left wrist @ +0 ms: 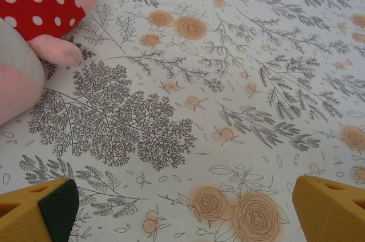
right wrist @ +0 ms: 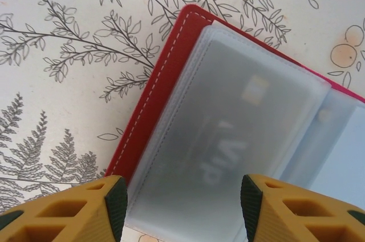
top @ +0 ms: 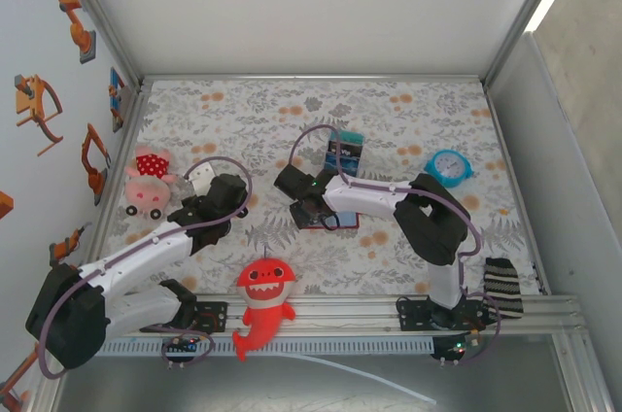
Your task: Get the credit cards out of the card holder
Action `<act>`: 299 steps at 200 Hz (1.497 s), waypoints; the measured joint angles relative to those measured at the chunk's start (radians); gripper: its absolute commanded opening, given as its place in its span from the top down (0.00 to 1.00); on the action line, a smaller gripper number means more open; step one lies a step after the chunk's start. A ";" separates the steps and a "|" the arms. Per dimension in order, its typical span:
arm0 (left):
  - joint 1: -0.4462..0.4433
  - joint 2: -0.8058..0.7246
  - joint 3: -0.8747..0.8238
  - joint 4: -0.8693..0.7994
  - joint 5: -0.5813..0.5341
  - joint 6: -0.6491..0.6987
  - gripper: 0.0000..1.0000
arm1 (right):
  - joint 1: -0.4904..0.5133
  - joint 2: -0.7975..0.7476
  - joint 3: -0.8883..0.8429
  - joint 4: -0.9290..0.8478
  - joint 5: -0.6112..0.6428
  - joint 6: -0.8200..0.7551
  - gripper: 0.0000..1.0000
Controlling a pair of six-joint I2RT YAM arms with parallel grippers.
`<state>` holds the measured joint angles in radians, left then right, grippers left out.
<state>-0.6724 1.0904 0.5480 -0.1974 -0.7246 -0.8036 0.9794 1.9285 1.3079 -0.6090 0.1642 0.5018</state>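
Floral tablecloth point(left wrist: 171, 82) all around. Far left of the card holder point(right wrist: 149, 102), polka-dot plush toy point(left wrist: 34, 19) cut off; left gripper point(left wrist: 182, 210) spread wide, empty; right gripper point(right wrist: 182, 202) fingers well apart over holder's red stitched edge. Credit card point(right wrist: 228, 139) blurry behind frosted plastic sleeve point(right wrist: 165, 159).

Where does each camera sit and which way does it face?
Top external: above and behind the arms, looking down on the table; both arms show.
Left wrist: on the left arm, facing down at the table beside the pink plush toy; left gripper fingertips show, open.
Right wrist: close above the open card holder; right gripper fingertips show, open.
Shared: top and right wrist both show the card holder; top and left wrist, the pink plush toy.
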 measured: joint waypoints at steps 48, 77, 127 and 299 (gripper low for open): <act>0.000 0.021 0.000 -0.001 0.011 0.000 0.03 | -0.004 0.000 -0.039 0.032 -0.023 0.019 0.46; 0.000 0.023 0.000 -0.001 0.016 0.000 0.03 | -0.016 -0.017 -0.070 0.069 -0.042 0.033 0.48; 0.000 0.026 0.002 -0.001 0.023 0.000 0.03 | -0.040 -0.053 -0.121 0.140 -0.099 0.056 0.55; 0.000 0.026 0.029 -0.002 0.045 0.022 0.03 | -0.047 -0.085 -0.154 0.156 -0.095 0.060 0.69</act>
<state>-0.6724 1.1164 0.5770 -0.1989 -0.6792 -0.7815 0.9325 1.8431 1.1534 -0.4534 0.0689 0.5613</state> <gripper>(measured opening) 0.970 0.312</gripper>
